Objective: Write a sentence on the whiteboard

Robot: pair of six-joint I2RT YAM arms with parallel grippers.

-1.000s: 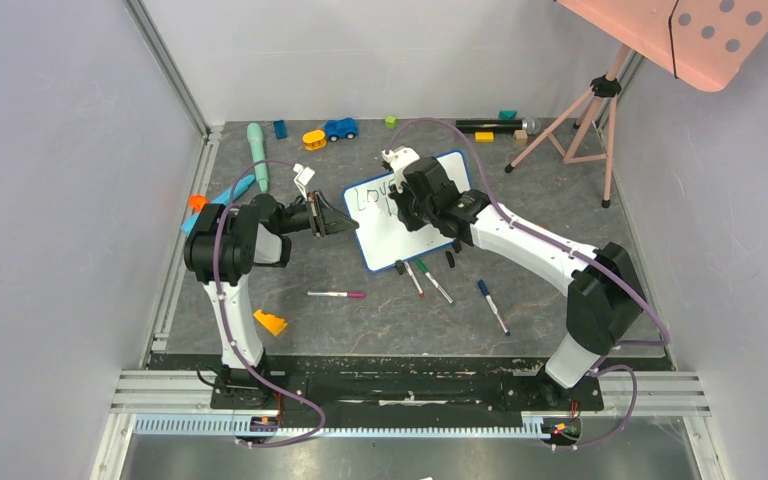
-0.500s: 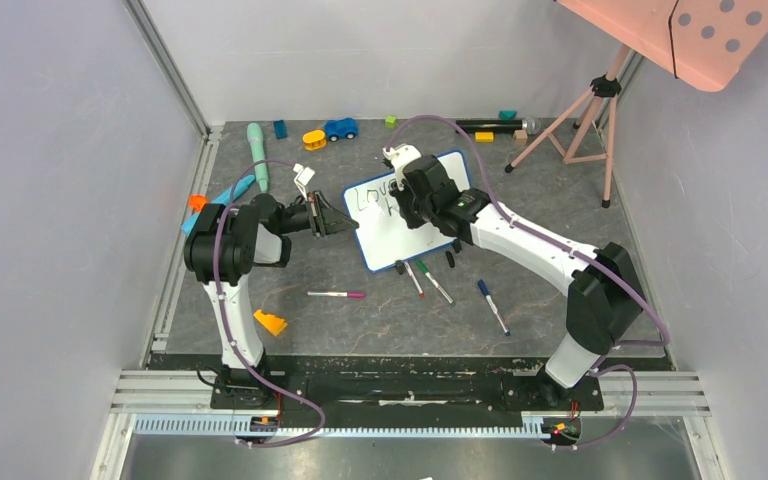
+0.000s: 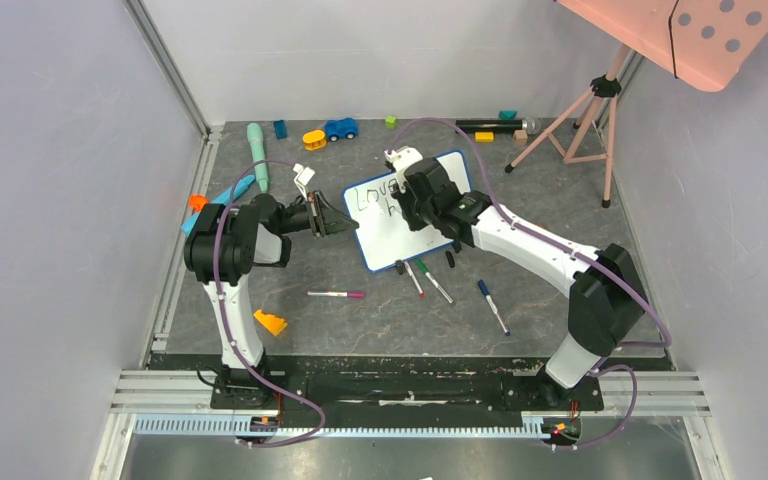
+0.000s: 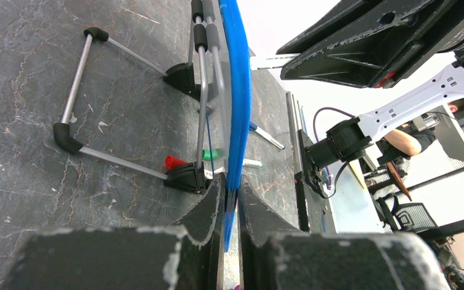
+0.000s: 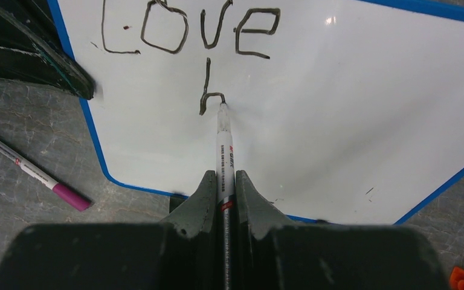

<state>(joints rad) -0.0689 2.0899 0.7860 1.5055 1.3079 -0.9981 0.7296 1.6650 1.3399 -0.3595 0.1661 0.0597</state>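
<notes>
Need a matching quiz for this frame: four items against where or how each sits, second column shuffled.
1 blue-framed white whiteboard
2 white-barrelled marker
3 magenta-capped pen
4 orange wedge block

A lying loose just in front of the board
B edge pinched by left gripper
C in right gripper, tip on handwritten h
D beside left arm's base

Pairs: 1-B, 2-C, 3-A, 4-D

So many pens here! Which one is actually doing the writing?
The white marker pinched in the right gripper, tip touching the whiteboard. The other markers lie loose on the table.
</notes>
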